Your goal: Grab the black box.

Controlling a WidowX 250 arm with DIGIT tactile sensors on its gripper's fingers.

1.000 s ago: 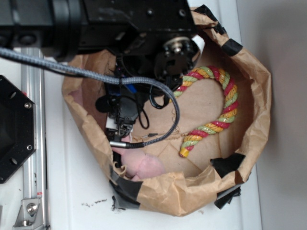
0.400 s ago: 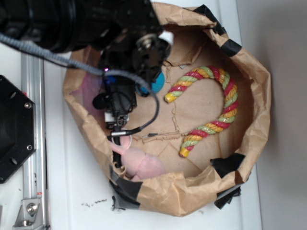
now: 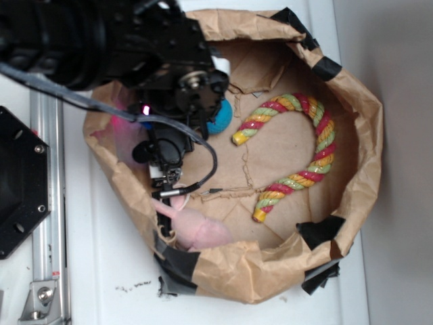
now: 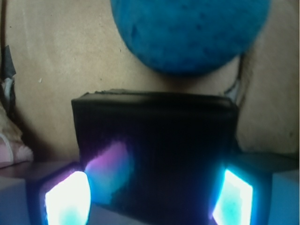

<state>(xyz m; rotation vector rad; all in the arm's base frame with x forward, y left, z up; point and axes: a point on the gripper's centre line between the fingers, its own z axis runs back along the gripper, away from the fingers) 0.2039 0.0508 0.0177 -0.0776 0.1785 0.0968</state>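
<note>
between the two glowing fingertips (image 4: pixel 68 199) at the bottom of the wrist view sits the black box (image 4: pixel 157 152), its near edge reaching down into the gap, so the gripper (image 4: pixel 150 201) stands spread wide to either side of it and is not yet closed on anything; whether the pads touch the box walls cannot be told from the glare. just beyond the box's far edge lies the teal ball (image 4: pixel 190 33), touching it or nearly so, on the brown paper floor. compared with a second ago the arm has swung from the upper middle of the paper bag (image 3: pixel 369 135) over to its left side and come lower, uncovering the ball and the top of the striped rope (image 3: pixel 301 145), which was partly hidden under the wrist then and has not moved. that shift puts the fingers astride the target, so the approach looks finished and the squeeze is likely the next step, with the ball close enough to be nudged. from the exterior camera the gripper (image 3: pixel 169 177) points down and toward the near wall of the bag, wrist and cable above it, the arm's bulk entering from the upper left; the box itself is hidden under the hand there, and a pink soft toy (image 3: pixel 199 230) lies just below the fingers.
</note>
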